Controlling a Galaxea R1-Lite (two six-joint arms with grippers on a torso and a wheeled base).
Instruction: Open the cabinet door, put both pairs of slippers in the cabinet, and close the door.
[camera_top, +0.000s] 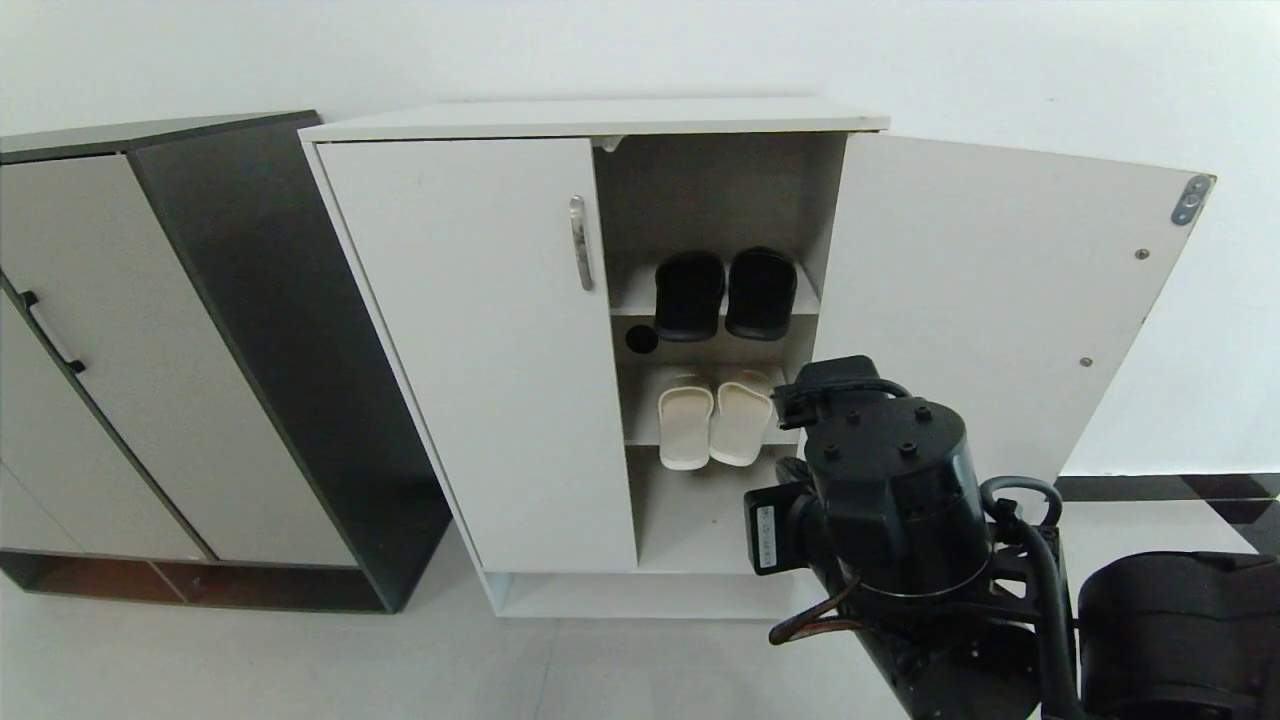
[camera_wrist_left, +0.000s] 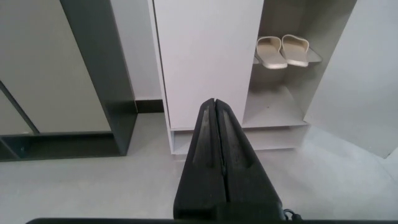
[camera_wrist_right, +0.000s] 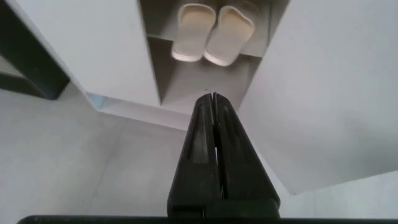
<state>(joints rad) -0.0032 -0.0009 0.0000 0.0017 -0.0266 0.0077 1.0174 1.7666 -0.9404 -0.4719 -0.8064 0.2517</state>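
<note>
Nearest, left gripper (camera_wrist_left: 214, 106) and right gripper (camera_wrist_right: 213, 98) are both pressed shut, empty. Beyond the right fingertips, inside the cabinet (camera_top: 600, 118): cream slippers (camera_top: 686, 420) on the middle shelf, black slippers (camera_top: 690, 295) above. Remaining, by my judgement: closing the open door (camera_top: 990, 300) beside the right fingers.

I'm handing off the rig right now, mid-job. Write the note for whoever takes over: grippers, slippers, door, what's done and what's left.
Left gripper: shut, empty, pointed at the cabinet front.
Right gripper: shut, empty, in front of the open compartment.
Black slippers: on the upper shelf, side by side.
Cream slippers: on the shelf below, heels sticking out over the edge.
Done: right door swung wide open, both pairs inside.
Left: close the right door; the left door is already shut.
</note>
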